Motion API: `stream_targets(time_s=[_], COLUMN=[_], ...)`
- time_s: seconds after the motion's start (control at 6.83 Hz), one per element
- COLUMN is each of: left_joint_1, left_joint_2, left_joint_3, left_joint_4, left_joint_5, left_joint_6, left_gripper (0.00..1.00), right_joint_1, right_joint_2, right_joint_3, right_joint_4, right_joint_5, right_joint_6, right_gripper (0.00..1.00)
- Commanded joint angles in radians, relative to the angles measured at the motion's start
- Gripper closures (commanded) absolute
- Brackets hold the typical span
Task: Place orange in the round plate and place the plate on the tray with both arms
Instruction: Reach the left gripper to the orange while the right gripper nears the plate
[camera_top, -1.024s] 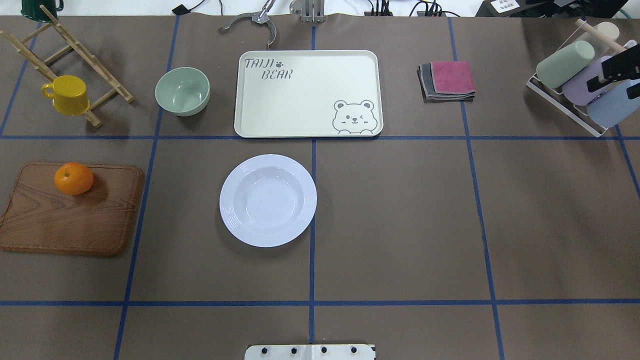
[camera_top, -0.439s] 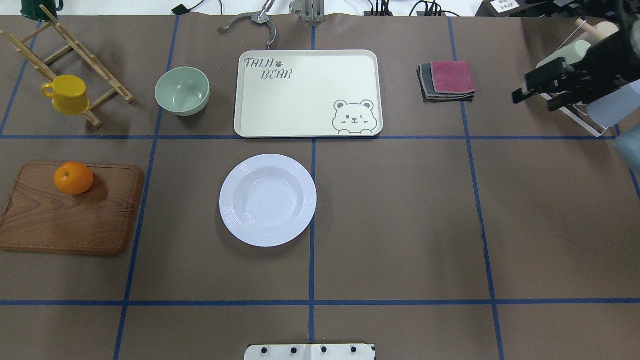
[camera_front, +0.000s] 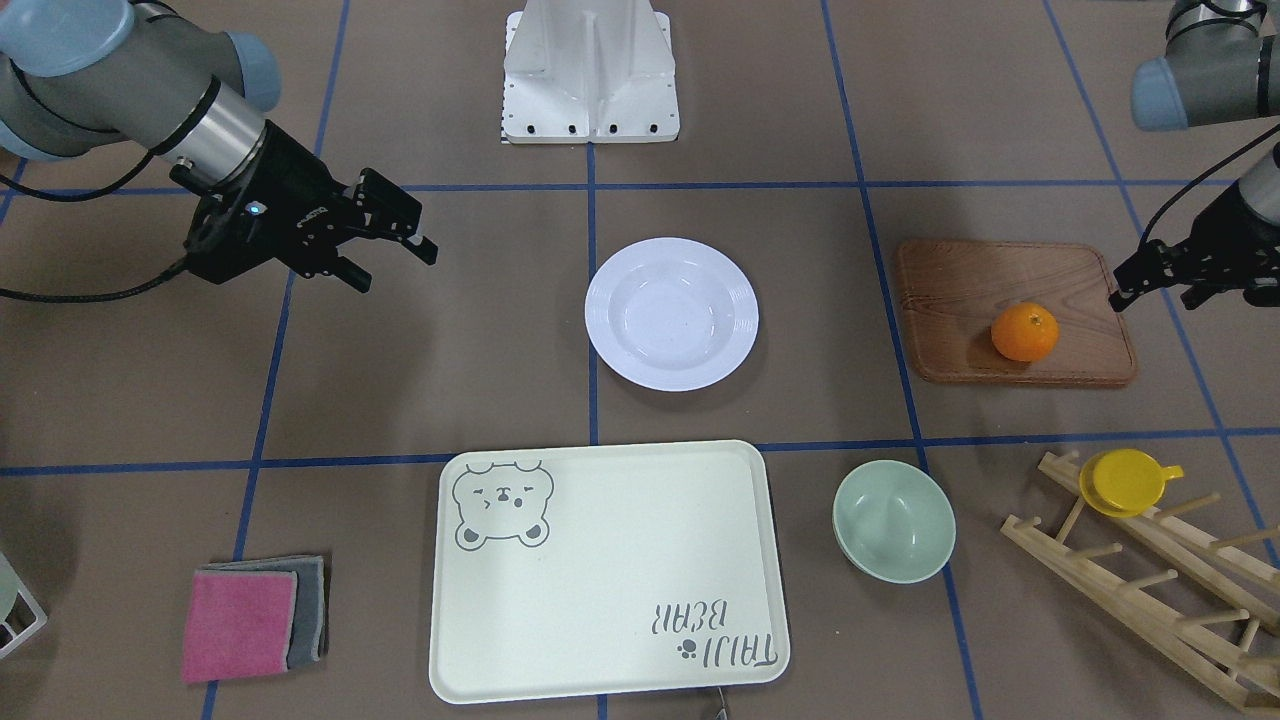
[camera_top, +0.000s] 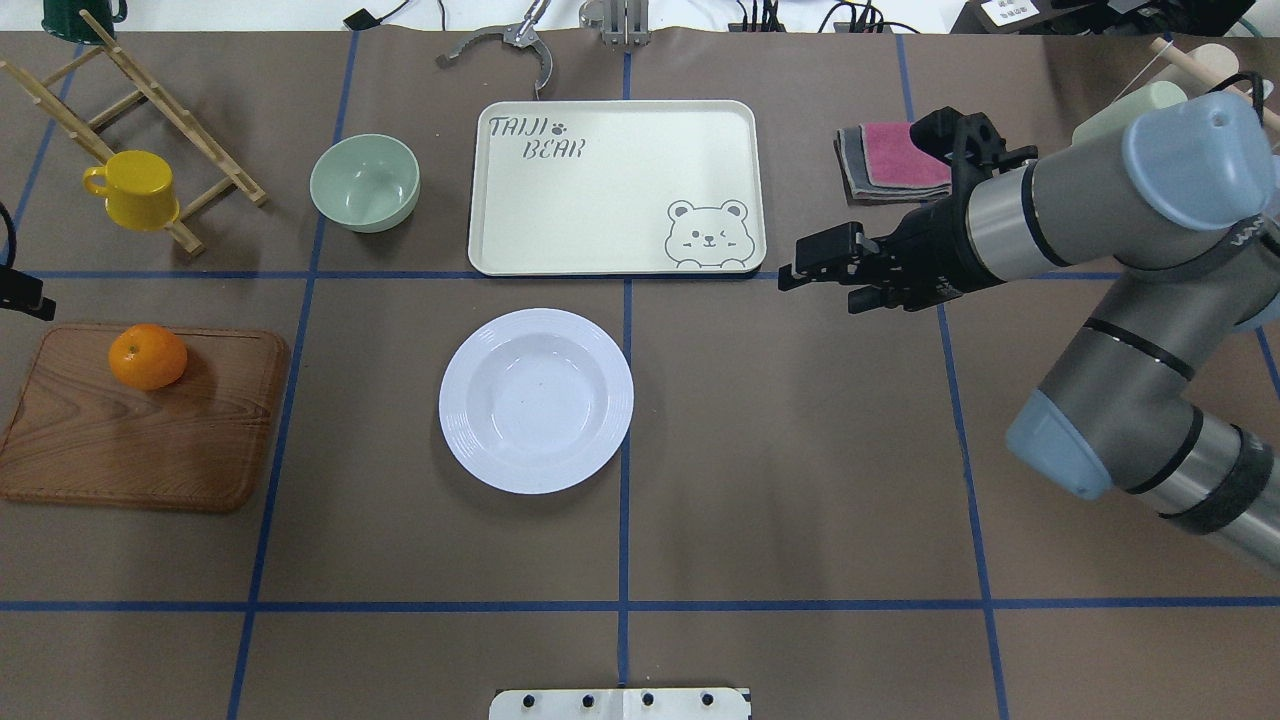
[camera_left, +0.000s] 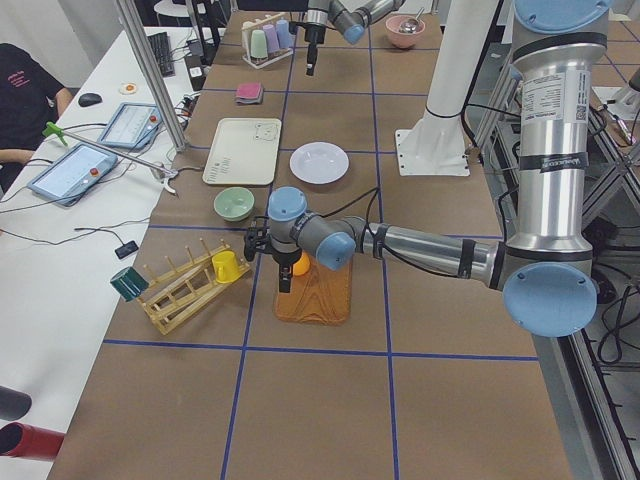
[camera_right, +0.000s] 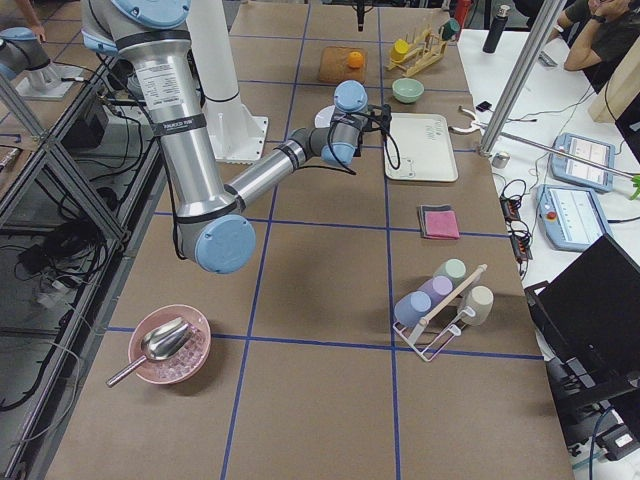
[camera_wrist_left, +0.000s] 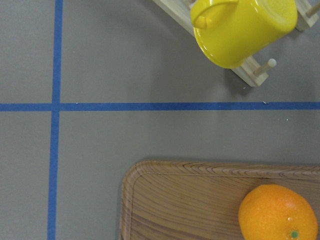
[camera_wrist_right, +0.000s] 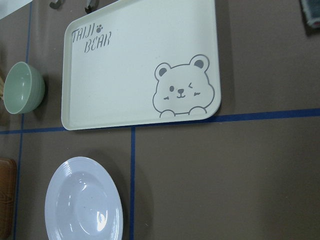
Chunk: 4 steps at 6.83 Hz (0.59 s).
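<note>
The orange (camera_top: 148, 356) sits on the far part of a wooden board, also seen in the left wrist view (camera_wrist_left: 278, 212). Empty, the white round plate (camera_top: 536, 400) lies at the table's middle. Beyond it lies the cream bear tray (camera_top: 615, 187), also empty. My right gripper (camera_top: 815, 275) hovers open to the right of the tray's near corner, pointing at it. Over the board's outer edge, a little apart from the orange, my left gripper (camera_front: 1155, 290) looks open with nothing in it. It barely shows at the overhead view's left edge.
The wooden board (camera_top: 140, 440) lies at the left. A pale-green bowl (camera_top: 365, 182) stands left of the tray. A yellow cup (camera_top: 135, 190) hangs on a wooden rack (camera_top: 150, 95). Folded cloths (camera_top: 890, 160) lie beyond my right wrist. Metal tongs (camera_top: 510, 45) rest behind the tray.
My right arm has swung in from the far right edge toward the tray's near right corner. The left gripper has appeared at the left edge. Orange, plate and tray have not moved.
</note>
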Motion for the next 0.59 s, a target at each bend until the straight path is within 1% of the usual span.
stream_targets(time_s=[0.0,0.29,0.44], left_joint_1=[0.106,0.142,0.155], left_joint_2=[-0.034,-0.060,-0.063], left_joint_3=[0.000,0.010,0.033], left_joint_4=[-0.051,-0.048,-0.049], left_joint_5=[0.047,0.061,0.069], left_joint_6=[-0.173,-0.234,-0.232], left_gripper=[0.01,0.01,0.01], right_joint_1=[-0.115,-0.165,-0.198], right_joint_2=[0.038,0.038,0.038], right_joint_3=[-0.003,-0.002,-0.006], right_joint_4=[0.005,0.007,0.036], right_joint_5=[-0.129,-0.186,-0.230], right_joint_6=[0.055,0.055,0.055], right_gripper=[0.03,0.03,0.04])
